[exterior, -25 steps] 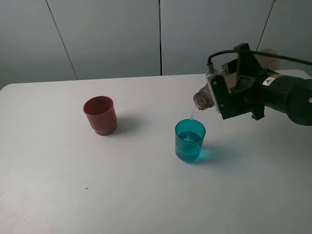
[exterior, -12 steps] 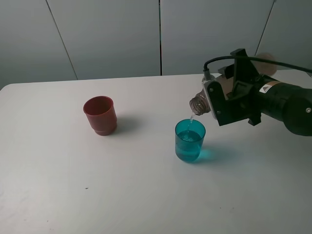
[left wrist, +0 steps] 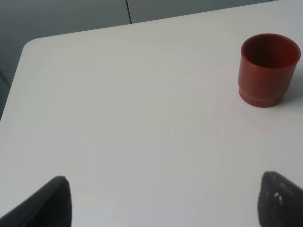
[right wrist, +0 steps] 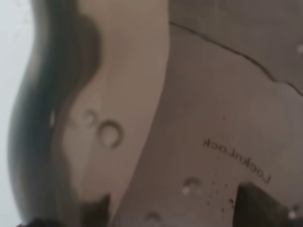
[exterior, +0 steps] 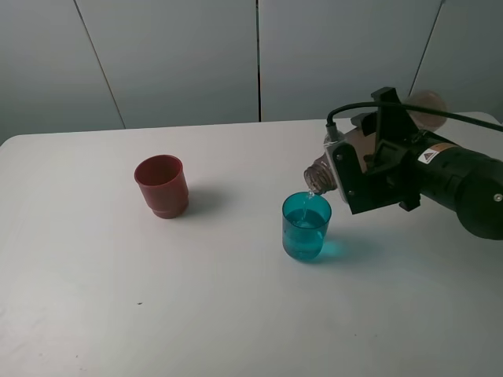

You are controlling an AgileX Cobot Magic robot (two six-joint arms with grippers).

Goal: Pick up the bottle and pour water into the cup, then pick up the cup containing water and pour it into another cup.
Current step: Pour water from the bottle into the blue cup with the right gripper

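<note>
The right gripper point(exterior: 376, 161) pinches the bottle point(exterior: 320, 174) (neck down), apparently tilted along 2-to-8 o'clock, mouth just above the cup point(exterior: 306, 224) at 7 o'clock.

Black arm point(exterior: 470, 187), black cable point(exterior: 354, 105), small white label point(exterior: 430, 154).

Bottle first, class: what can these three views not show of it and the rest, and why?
1. bottle: exterior high view, its middle hidden by the right claw; right wrist view, too close, a blur.
2. teal cup: outside both wrist views.
3. left claw: left wrist view, only two tips, cut by the edge.
</note>
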